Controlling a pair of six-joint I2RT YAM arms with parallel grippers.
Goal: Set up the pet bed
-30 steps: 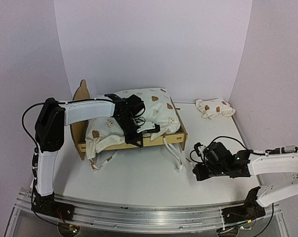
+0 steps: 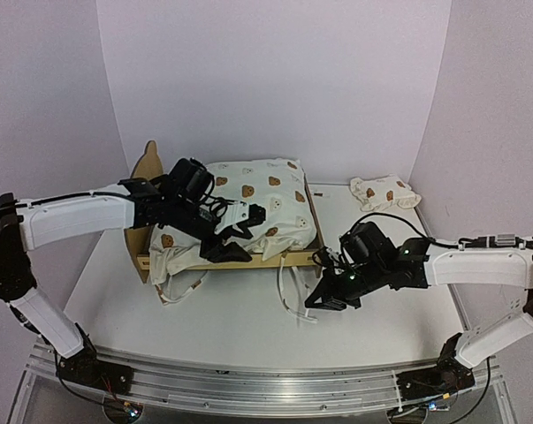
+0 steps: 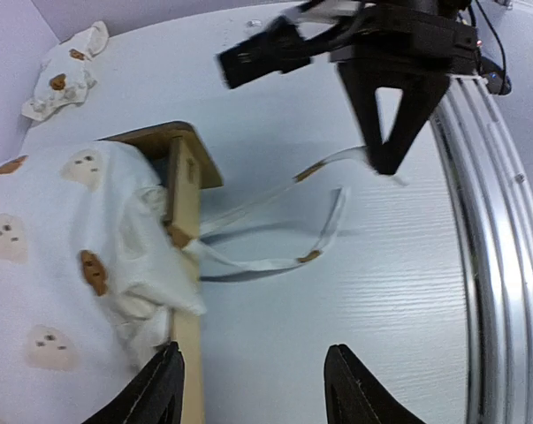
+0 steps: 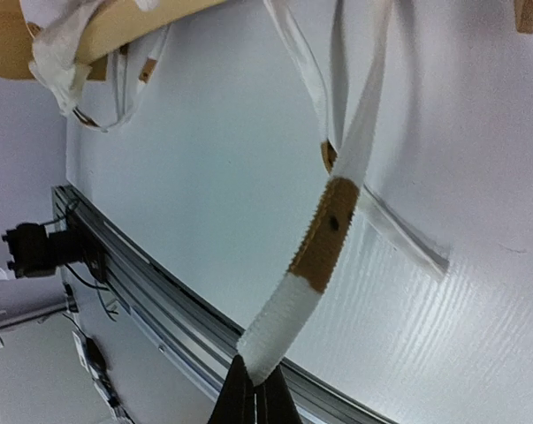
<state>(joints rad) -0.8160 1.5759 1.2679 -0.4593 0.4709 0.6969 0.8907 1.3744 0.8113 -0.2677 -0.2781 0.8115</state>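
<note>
The pet bed (image 2: pixel 294 252) is a light plywood frame with an ear-shaped headboard (image 2: pixel 146 163) at the left. Its cream bear-print cushion (image 2: pixel 257 194) lies rumpled on top and spills over the front rail. My left gripper (image 2: pixel 232 245) hovers open over the front rail, nothing between its fingertips (image 3: pixel 166 386). White tie straps (image 3: pixel 275 258) trail from the cushion (image 3: pixel 54 265) onto the table. My right gripper (image 4: pixel 255 389) is shut on the end of one strap (image 4: pixel 323 238), holding it up off the table in front of the bed's right corner (image 3: pixel 182 163).
A small matching bear-print pillow (image 2: pixel 385 193) lies at the back right by the wall. Another bunch of straps (image 2: pixel 182 290) hangs at the bed's front left. The metal base rail (image 2: pixel 266 389) runs along the near table edge.
My left gripper has opened, let go of the cushion and risen. My right arm has swung left toward the bed and now has a tie strap pinched and lifted.
</note>
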